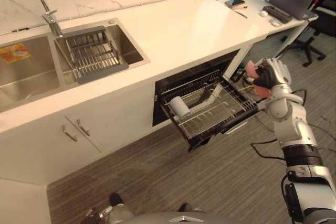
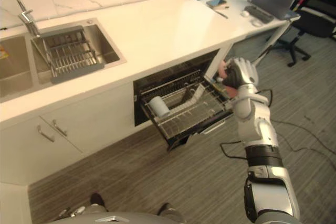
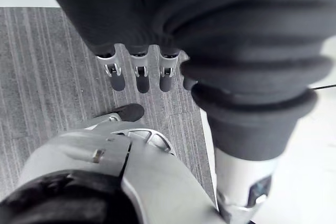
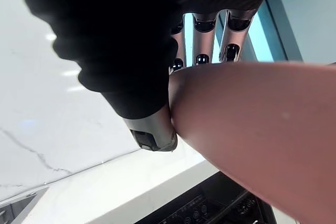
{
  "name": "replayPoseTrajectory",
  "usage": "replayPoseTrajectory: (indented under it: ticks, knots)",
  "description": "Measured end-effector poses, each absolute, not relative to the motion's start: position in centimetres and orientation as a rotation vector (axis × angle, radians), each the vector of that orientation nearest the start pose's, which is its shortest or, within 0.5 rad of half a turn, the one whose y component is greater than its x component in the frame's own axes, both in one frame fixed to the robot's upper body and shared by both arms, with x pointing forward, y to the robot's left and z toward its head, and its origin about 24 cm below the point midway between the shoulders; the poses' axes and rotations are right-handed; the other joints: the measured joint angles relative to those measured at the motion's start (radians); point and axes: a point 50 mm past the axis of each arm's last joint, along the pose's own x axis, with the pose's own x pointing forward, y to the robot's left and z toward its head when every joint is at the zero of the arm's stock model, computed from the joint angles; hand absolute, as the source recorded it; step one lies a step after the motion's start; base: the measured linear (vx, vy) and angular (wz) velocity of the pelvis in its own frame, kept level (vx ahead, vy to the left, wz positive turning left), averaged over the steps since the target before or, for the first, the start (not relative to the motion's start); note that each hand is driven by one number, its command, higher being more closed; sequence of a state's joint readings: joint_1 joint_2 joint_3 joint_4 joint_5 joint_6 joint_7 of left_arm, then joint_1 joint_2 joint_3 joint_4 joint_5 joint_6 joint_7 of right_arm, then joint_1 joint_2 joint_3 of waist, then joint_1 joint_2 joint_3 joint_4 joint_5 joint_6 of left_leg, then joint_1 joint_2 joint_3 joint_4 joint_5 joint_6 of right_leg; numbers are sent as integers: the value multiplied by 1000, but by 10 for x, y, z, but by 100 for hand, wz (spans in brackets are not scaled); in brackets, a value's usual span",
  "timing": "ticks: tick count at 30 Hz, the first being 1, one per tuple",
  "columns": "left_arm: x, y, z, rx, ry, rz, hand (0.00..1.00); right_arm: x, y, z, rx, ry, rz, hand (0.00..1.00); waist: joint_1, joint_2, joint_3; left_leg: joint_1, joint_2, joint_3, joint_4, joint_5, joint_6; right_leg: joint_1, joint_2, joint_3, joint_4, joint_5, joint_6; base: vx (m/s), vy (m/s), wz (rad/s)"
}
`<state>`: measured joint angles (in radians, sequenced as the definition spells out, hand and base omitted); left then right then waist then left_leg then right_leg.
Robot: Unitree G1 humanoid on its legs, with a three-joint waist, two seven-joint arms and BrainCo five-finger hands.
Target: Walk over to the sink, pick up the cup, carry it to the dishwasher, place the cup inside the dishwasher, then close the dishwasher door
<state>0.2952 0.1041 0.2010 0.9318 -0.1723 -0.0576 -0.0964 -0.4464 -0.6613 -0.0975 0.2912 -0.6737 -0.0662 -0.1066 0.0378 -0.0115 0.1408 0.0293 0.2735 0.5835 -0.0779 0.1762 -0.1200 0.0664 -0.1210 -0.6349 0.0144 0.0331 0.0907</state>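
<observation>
Just off the right edge of the pulled-out rack (image 1: pixel 231 106), above open floor (image 1: pixel 173 177), the right hand (image 1: pixel 274 73) curls round one pink cup (image 1: pixel 253 68); one white cup (image 1: pixel 180 107) lies inside, left hand (image 3: pixel 139 72) hanging relaxed.

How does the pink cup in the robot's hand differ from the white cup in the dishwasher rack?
Colour: the pink cup against the white cup. Support: the pink cup is gripped in the robot's right hand, up in the air by the right edge of the pulled-out dishwasher rack; the white cup rests on the rack's wires. Pose: the white cup lies on its side near the rack's left back. Both are plain cups.
</observation>
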Motion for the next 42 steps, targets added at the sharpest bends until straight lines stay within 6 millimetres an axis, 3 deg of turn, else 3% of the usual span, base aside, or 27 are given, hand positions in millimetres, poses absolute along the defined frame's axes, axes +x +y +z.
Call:
replayPoseTrajectory:
  ticks: [3, 6, 13, 21, 25, 27, 32, 37, 42]
  knots:
    - [34, 218, -159, -211, 1089, 334, 0, 327, -276, 184, -1274, -277, -282, 100, 22, 2, 11, -18, -23, -129, 14, -40, -9, -44, 9, 67, -6, 8, -12, -54, -16, -58]
    - [40, 220, -158, -232, 1061, 335, 0, 336, -262, 203, -1278, -358, -259, 100, 16, -5, 59, -31, -37, -132, 20, -41, -8, -68, 8, 103, -27, 38, -20, -24, 31, -37]
    - [62, 218, -155, -241, 1002, 314, 0, 345, -265, 218, -1295, -368, -289, 100, 12, 31, 112, -104, -81, -229, 0, -22, 17, -112, -13, 70, -54, 75, -22, 22, 39, 16]
    - [92, 226, -146, -236, 912, 274, 0, 358, -261, 240, -1290, -412, -338, 100, 23, 35, 213, -187, -120, -281, 0, -8, 37, -176, -43, 47, -52, 103, -26, 27, 44, 12]
    - [97, 231, -143, -249, 886, 282, 0, 361, -261, 255, -1268, -439, -384, 100, 28, 38, 243, -221, -131, -285, 0, -4, 47, -210, -54, 48, -50, 114, -25, -8, 63, 3]
    - [104, 232, -140, -254, 860, 276, 0, 360, -261, 268, -1300, -473, -403, 100, 36, 47, 282, -226, -136, -286, 0, 0, 52, -215, -59, 48, -50, 119, -24, -14, 51, 3]
    - [114, 226, -137, -251, 835, 240, 0, 363, -256, 282, -1298, -503, -398, 100, 45, 60, 307, -280, -145, -293, 0, 11, 66, -273, -70, 49, -36, 127, -28, -9, 43, 3]
    - [123, 220, -135, -237, 816, 194, 0, 367, -262, 302, -1298, -503, -485, 100, 52, 92, 326, -339, -163, -312, 0, 21, 77, -330, -86, 50, -36, 144, -26, -3, 30, 4]
    - [126, 208, -136, -251, 808, 130, 0, 363, -271, 331, -1346, -525, -578, 100, 74, 152, 356, -393, -185, -340, 0, 27, 84, -397, -105, 70, -33, 163, -24, 7, 9, -4]
